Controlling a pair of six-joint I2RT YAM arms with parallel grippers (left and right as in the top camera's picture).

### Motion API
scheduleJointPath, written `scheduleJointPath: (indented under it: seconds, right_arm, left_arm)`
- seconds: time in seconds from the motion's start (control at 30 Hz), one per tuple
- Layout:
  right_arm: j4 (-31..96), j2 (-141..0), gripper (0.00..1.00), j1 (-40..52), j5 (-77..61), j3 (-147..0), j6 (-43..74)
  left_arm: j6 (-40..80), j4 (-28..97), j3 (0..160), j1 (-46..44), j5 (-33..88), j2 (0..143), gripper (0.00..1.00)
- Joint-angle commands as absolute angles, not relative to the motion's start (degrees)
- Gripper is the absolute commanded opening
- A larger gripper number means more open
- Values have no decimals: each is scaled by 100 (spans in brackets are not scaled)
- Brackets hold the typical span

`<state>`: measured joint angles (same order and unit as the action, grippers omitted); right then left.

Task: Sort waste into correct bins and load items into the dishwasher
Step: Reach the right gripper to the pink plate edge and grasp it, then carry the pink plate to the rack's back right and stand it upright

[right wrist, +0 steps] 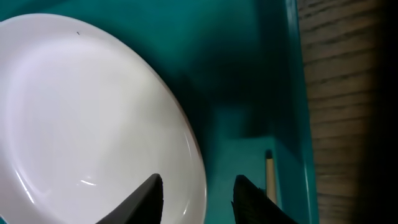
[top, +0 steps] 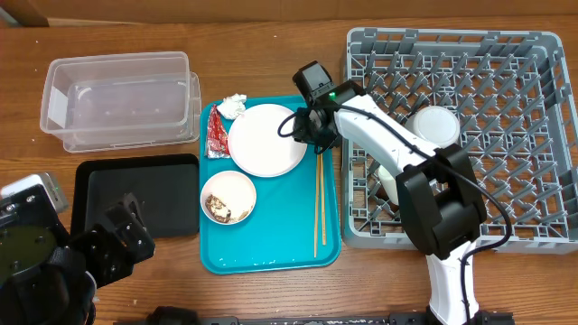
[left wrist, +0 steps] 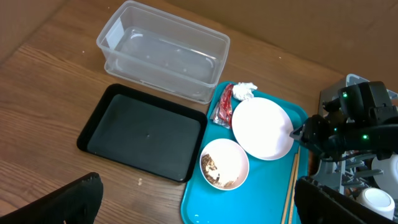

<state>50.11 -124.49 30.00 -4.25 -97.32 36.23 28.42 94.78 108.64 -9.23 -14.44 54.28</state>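
we see the pink plate (top: 266, 140) lying flat at the far end of the teal tray (top: 271, 257), and our right tool (right wrist: 198, 198), half spread and pinching nothing, hangs by the tray's right side with the plate's rim between its tips, far nearer than the wide-spread left tool (top: 126, 233).

The serving tray (top: 271, 257) was teal, plate (top: 267, 140) pale pink, wrapper (top: 216, 134) red, bin tray (top: 135, 194) black, rack (top: 452, 38) grey lattice, worktop (top: 271, 45) brown wood-grain.
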Motion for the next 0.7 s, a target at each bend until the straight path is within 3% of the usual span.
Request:
scheduleJointPath:
  seconds: [0.0, 0.07, 0.27, 0.33, 0.67]
  right_arm:
    - [4963, -12641, 38, 3052, -696, -9745, 3675]
    - [4974, -12785, 36, 3074, -703, -9745, 3699]
    - [5022, -12879, 8, 3041, -714, -9751, 3778]
    - [5092, -12790, 4, 3006, -687, -9756, 3776]
    - [5610, -11277, 4, 2899, 285, -9756, 3114]
  left_arm:
    - [2917, 9472, 10886, -902, -1559, 5448, 100]
    - [2917, 9472, 10886, -902, -1559, 5448, 100]
    - [2917, 9472, 10886, -902, -1559, 5448, 100]
    - [2917, 9474, 10886, -902, -1559, 5448, 100]
    - [2917, 9474, 10886, -902, -1559, 5448, 100]
